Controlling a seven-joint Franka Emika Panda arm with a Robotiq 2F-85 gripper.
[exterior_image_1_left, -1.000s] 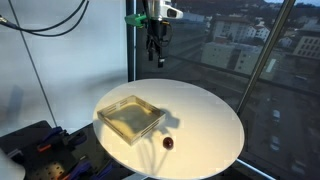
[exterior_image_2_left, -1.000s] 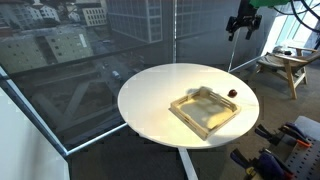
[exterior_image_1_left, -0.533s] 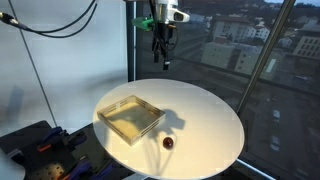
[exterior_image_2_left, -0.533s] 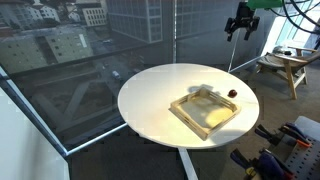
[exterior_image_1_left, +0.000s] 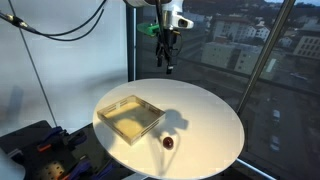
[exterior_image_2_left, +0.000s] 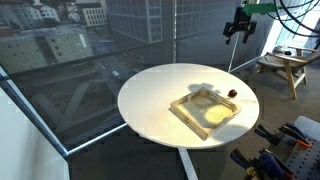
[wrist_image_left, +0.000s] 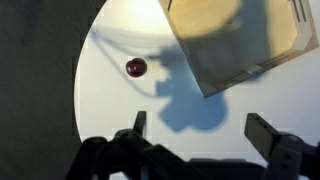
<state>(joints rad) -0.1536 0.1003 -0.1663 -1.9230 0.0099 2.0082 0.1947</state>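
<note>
My gripper (exterior_image_1_left: 166, 63) hangs high above the far side of a round white table (exterior_image_1_left: 215, 125), open and empty; it also shows in an exterior view (exterior_image_2_left: 238, 30). In the wrist view its two dark fingers (wrist_image_left: 200, 130) stand wide apart over bare tabletop. A small dark red ball (exterior_image_1_left: 168, 143) lies on the table beside a shallow square wooden tray (exterior_image_1_left: 130, 117). Both also show in an exterior view, the ball (exterior_image_2_left: 231, 93) and the tray (exterior_image_2_left: 205, 111), and in the wrist view, the ball (wrist_image_left: 136, 67) and the tray (wrist_image_left: 240, 40). The gripper touches nothing.
Tall windows surround the table, with city buildings outside. Black cables hang at the upper left (exterior_image_1_left: 50, 25). Dark equipment sits on the floor beside the table (exterior_image_1_left: 35, 150). A wooden armchair (exterior_image_2_left: 285, 65) stands behind the table.
The gripper has moved sideways above the table's far edge, towards the right in an exterior view and left in the other. The ball and tray have not moved.
</note>
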